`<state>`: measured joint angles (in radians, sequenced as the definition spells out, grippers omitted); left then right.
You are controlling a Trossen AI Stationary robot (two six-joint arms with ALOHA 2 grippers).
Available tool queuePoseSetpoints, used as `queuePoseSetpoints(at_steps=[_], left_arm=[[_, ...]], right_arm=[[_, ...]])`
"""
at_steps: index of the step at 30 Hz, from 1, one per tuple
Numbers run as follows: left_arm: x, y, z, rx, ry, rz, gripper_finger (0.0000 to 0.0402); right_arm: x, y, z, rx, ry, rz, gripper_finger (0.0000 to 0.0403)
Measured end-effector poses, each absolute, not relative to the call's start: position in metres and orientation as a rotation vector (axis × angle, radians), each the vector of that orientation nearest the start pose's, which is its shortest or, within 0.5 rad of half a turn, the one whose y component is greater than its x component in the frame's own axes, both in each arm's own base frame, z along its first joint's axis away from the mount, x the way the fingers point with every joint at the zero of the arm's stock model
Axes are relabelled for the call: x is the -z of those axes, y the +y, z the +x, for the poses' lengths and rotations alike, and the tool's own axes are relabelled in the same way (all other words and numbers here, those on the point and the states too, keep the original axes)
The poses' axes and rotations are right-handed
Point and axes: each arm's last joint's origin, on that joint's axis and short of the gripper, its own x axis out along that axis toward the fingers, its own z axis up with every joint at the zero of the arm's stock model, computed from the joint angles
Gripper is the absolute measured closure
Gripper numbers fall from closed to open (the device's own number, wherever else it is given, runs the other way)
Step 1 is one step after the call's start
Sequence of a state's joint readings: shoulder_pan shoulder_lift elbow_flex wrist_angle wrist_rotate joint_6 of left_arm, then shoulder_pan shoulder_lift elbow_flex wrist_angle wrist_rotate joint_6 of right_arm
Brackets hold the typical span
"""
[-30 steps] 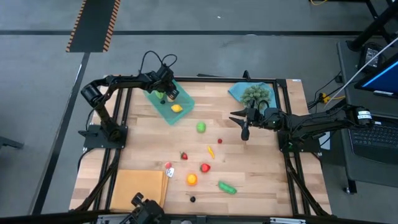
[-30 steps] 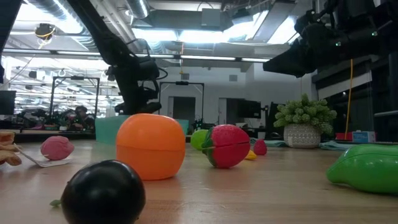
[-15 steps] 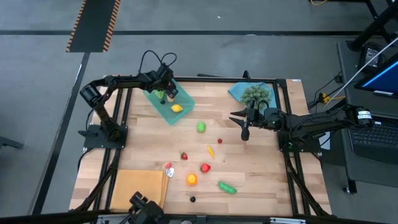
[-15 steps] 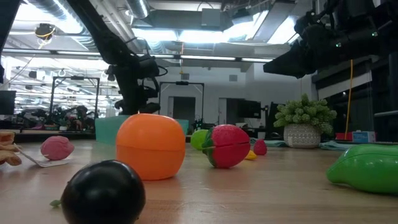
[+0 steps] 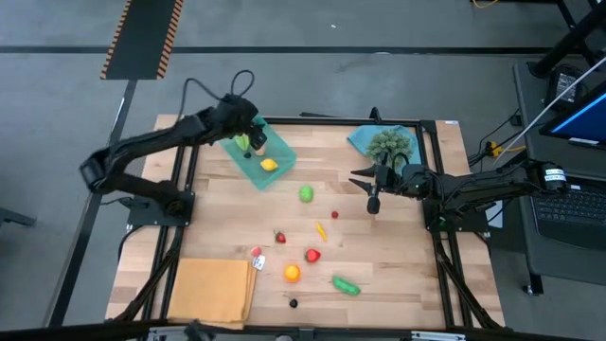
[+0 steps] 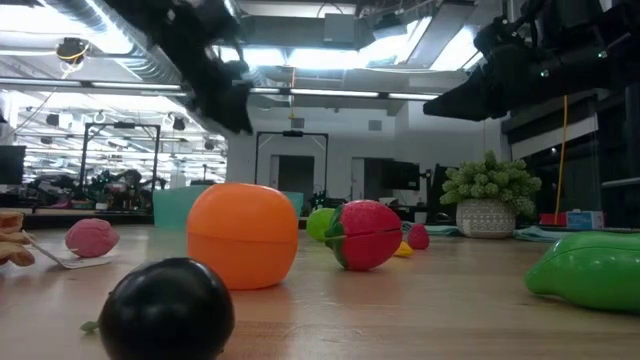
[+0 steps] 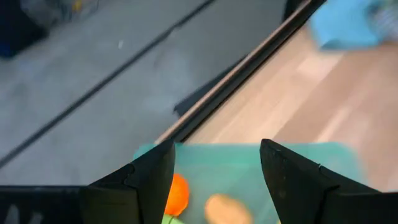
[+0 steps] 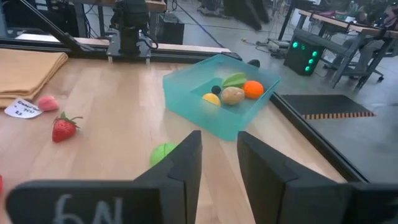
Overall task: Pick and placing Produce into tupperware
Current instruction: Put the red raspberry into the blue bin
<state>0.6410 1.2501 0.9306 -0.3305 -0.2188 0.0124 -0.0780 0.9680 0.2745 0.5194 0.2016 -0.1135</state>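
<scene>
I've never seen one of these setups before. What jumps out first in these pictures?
Probably the bright toy produce scattered over the near half of the wooden table, with the orange piece looming large in the low view. Next, the teal tupperware at the far left corner, already holding a few pieces, with the left gripper open just above it. The right gripper hangs over mid-table, empty.

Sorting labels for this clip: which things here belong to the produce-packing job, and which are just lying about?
Job:
teal tupperware, with some pieces already inside
loose produce: green ball, strawberry, orange fruit, green pepper
left gripper above the tupperware

Lying about:
tan mat
bushy plant
blue cloth
</scene>
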Motion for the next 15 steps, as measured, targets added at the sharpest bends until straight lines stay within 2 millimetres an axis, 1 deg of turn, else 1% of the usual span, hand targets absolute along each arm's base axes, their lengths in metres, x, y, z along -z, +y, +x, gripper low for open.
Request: queuePoseSetpoints(at_steps=[2,4,7,10,12,15], left_arm=[[-0.292,0.149,0.204,-0.796,0.596,-0.104,0.0174],[-0.304,0.133,0.198,-0.763,0.547,-0.083,0.0174],[-0.309,0.109,0.191,-0.69,0.495,-0.047,0.0174],[-0.303,0.083,0.185,-0.611,0.445,-0.004,0.0173],[-0.294,0.067,0.182,-0.586,0.395,0.026,0.0173],[-0.275,0.044,0.179,-0.549,0.322,0.059,0.0173]], right_arm=[[-0.194,-0.021,0.191,0.269,0.188,-0.124,0.0297],[-0.194,-0.021,0.191,0.268,0.185,-0.123,0.0297],[-0.194,-0.021,0.191,0.268,0.183,-0.123,0.0297],[-0.194,-0.02,0.191,0.25,0.184,-0.139,0.0296],[-0.195,-0.019,0.191,0.218,0.182,-0.156,0.0291],[-0.195,-0.017,0.192,0.186,0.175,-0.167,0.027]])
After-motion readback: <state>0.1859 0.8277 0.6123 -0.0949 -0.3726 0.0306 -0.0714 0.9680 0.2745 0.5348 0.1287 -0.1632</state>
